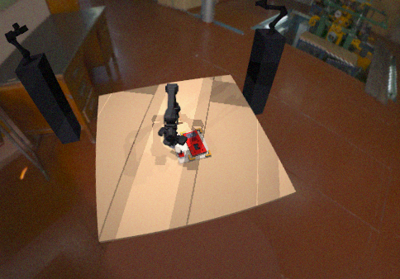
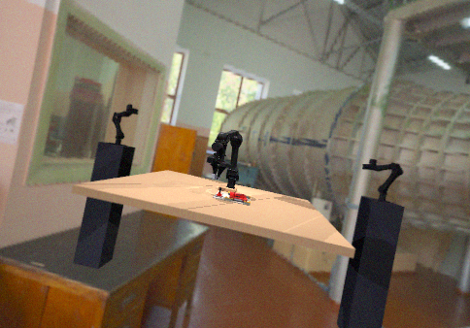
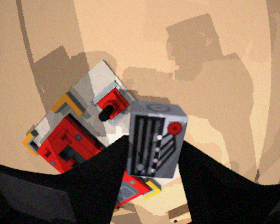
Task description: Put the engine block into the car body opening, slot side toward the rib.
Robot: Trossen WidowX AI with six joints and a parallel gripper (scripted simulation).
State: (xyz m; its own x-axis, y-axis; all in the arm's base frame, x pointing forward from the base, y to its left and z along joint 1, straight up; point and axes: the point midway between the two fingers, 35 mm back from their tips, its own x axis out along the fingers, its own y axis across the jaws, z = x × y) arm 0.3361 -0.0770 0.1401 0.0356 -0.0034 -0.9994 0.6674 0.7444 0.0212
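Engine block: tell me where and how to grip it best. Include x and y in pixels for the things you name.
Grip the engine block [image 3: 157, 142] by its two long, flat side walls, one finger on each, coming from above. It is a boxy upright shape, and those walls look parallel, which should suit the gripper [image 3: 153, 143]. This also leaves the slotted, red-capped face uncovered, as the present hold does.
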